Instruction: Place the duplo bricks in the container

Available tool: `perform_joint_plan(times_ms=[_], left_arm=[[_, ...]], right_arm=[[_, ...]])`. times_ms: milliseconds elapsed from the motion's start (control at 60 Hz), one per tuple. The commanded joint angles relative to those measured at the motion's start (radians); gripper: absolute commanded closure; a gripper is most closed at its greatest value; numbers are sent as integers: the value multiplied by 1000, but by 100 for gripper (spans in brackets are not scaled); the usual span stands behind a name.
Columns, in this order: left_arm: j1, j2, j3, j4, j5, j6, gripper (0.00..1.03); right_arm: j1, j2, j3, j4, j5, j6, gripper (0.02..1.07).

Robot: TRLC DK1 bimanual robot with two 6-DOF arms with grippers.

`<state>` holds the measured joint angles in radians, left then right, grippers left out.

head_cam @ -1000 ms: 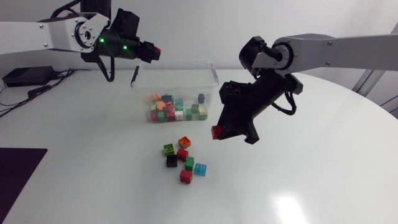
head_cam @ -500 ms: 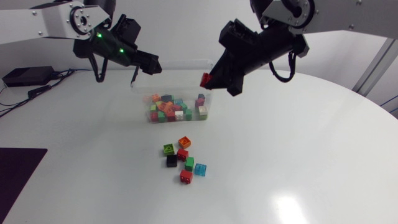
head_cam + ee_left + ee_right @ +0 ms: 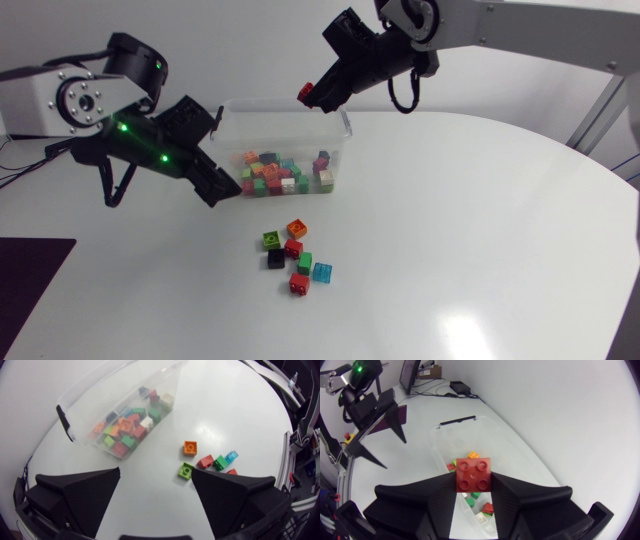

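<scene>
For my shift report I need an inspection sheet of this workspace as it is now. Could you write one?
Surface: white table, no spills seen.
Job's things: the clear container holds many bricks. Seven loose bricks lie on the table in front of it. One red brick is held above the container.
Clutter: a dark mat lies at the table's near left edge.
Grippers: the left gripper is open and empty, beside the container. The right gripper is shut on the red brick, over the container's far rim.
Cables: a black cable loops at the right wrist. None lies among the bricks.
Surroundings: a black device box with cables at the table's back left, a monitor and a cardboard box beyond the table.
</scene>
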<state>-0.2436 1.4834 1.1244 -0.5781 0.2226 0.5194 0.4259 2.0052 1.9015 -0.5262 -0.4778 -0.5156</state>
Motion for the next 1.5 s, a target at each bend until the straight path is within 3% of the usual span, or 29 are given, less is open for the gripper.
perform_joint_plan(times_ms=[0, 333, 400, 467, 500, 550, 717, 950, 1117, 1483], left_arm=[[-8, -26, -57, 6, -6, 57, 4], [-17, -9, -192, 138, -6, 114, 4], [-28, 17, -213, 169, -6, 125, 4], [-36, 51, -219, 176, -6, 128, 4], [-42, 63, -225, 176, -6, 133, 4], [-52, 75, -235, 178, -6, 136, 4], [-88, 80, -304, 239, 0, 200, 4], [-54, 173, -333, 405, 6, 260, 4], [-39, 273, -302, 460, 75, 295, 5], [-29, 359, -256, 574, 184, 321, 6]], right_arm=[[24, 53, 47, 25, 21, 54, 84], [37, 225, 225, 49, 96, 97, 83], [33, 268, 268, 55, 114, 114, 60], [31, 305, 311, 49, 142, 129, 22], [30, 310, 318, 49, 151, 134, 11], [28, 305, 317, 46, 153, 134, 7], [19, 179, 203, 46, 140, 109, 7], [-12, -103, -157, 94, 84, 49, 7], [-42, -244, -381, 100, 27, 6, 7], [2, -364, -708, 147, 33, -6, 7]])
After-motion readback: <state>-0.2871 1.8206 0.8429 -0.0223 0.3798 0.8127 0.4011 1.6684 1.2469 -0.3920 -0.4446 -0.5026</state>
